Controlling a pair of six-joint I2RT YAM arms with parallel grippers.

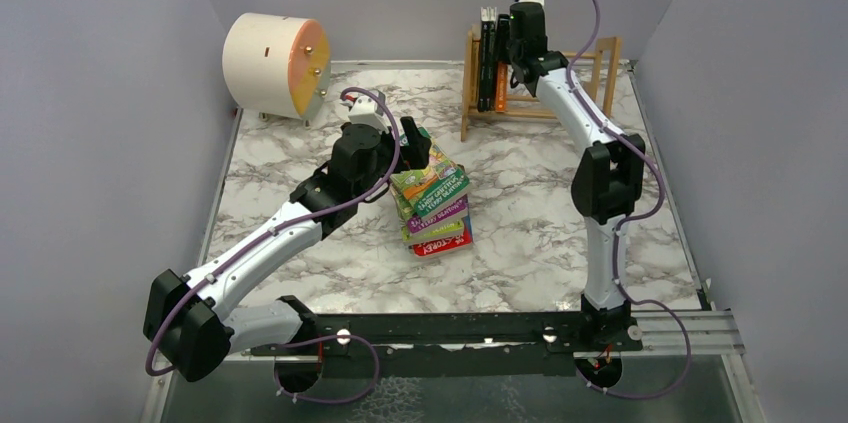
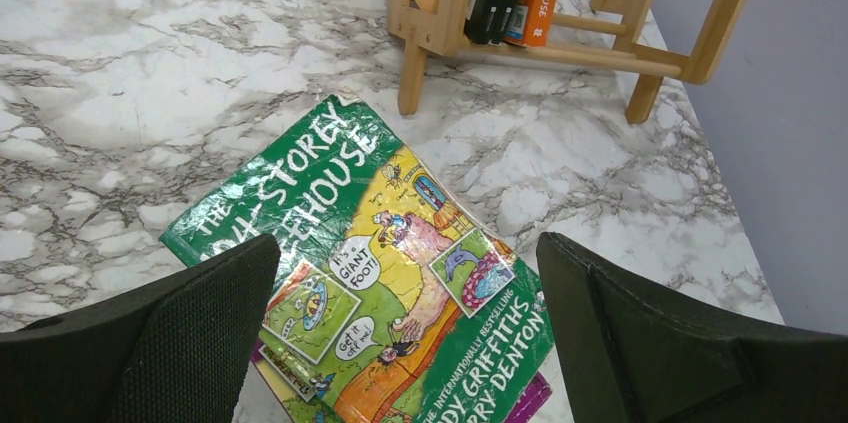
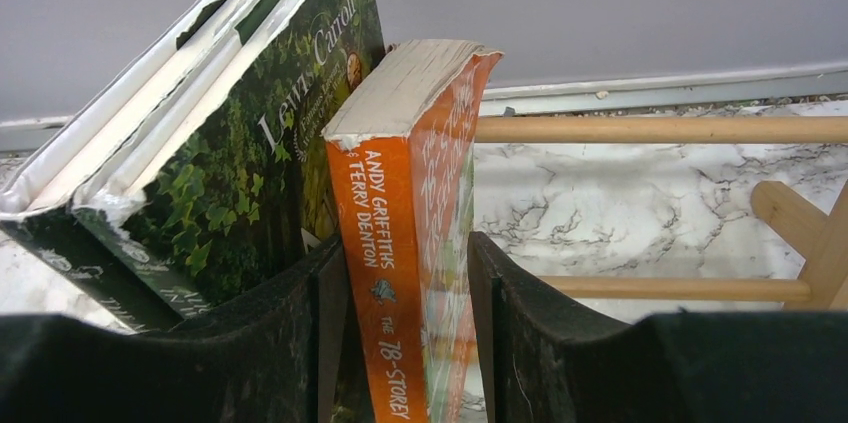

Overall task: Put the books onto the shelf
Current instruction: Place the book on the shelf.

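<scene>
With the orange book [image 3: 420,123] upright, my right gripper [image 3: 405,278] is closing on it inside the shelf [image 3: 650,129] at the table's far edge. I'd release only once it leans on the dark books [image 3: 250,173]. My left gripper [image 2: 408,248] gapes empty over the mid-table stack [image 1: 437,211].

Books [image 1: 490,63] stand in the shelf [image 1: 470,93]; the stack [image 1: 437,208] lies before it.

Vivid orange book [image 3: 395,243]; dark green, ivy-patterned book [image 3: 240,183]; green cartoon book [image 2: 330,173]; white worktop [image 2: 120,93] veined grey; pale wood shelf [image 2: 600,55].
</scene>
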